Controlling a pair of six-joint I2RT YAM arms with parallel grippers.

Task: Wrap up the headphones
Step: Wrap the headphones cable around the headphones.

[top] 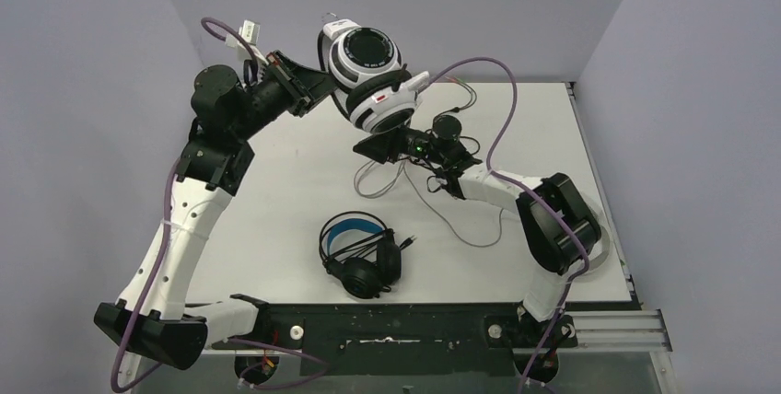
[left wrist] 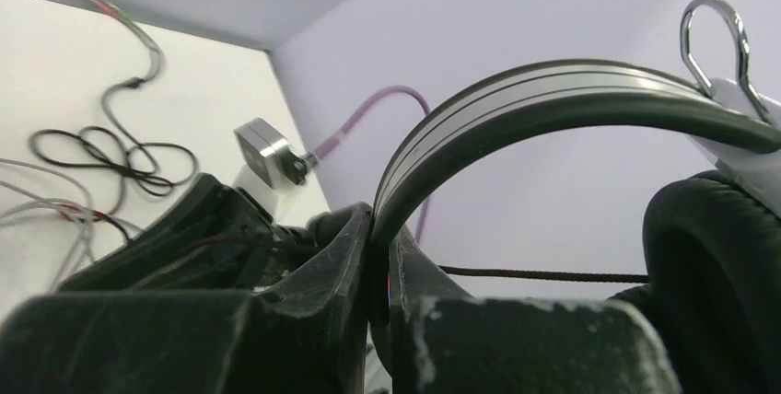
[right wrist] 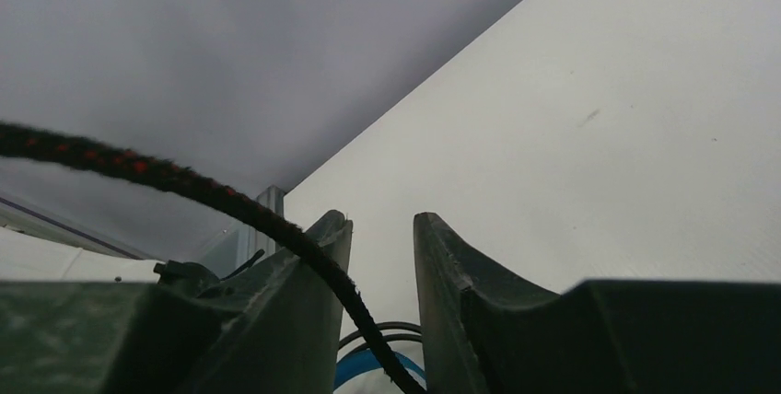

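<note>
At headband (left wrist: 553, 90) of white headset (top: 368, 63): left claw (left wrist: 379, 228) clamped tight on it, headset aloft. Just below headset: right claw (right wrist: 382, 224), jaws narrowly apart, braided cable (right wrist: 230, 199) running between.

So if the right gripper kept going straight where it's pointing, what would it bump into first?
The black braided cable: it slants across the open right gripper and drops into the gap between its jaws. Beyond that I see just the table, then the grey wall, though depth is hard to judge.
</note>
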